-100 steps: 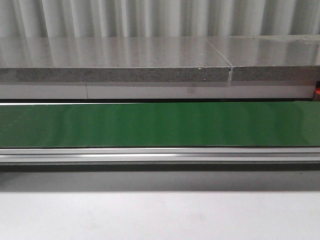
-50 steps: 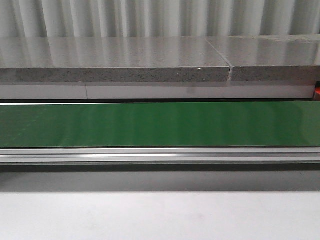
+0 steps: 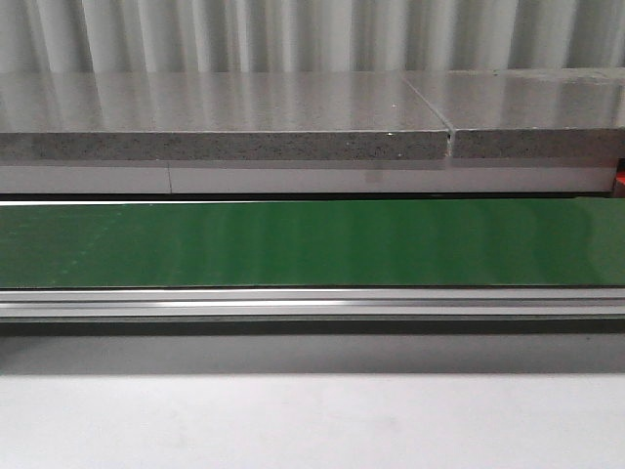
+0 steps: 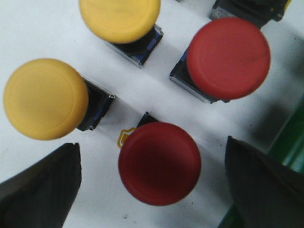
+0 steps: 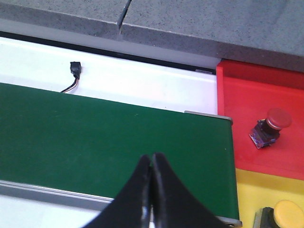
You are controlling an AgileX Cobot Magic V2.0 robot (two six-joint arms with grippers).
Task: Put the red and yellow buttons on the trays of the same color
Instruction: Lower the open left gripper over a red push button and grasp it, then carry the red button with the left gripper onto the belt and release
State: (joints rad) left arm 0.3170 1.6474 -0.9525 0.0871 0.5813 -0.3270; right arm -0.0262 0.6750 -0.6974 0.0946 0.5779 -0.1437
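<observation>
Left pincer (image 4: 152, 190) gaping wide over a red button (image 4: 159, 163); right pincer (image 5: 151, 164) pressed closed, gripping nothing.

Two yellow buttons (image 4: 45, 99) and another red one are standing nearby on the white table (image 4: 33, 33). Beside the green belt (image 5: 95, 137), a red button (image 5: 271, 124) is lying in the red tray (image 5: 247, 142).

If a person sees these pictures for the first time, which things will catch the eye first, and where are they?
In the left wrist view, four big mushroom buttons fill the white surface: two yellow buttons and two red buttons, with the open left gripper straddling the nearer red one. The front view shows mainly the bare green conveyor belt. Beyond the belt's end, in the right wrist view, a red button lies in the red tray and a yellow button in the yellow tray.
</observation>
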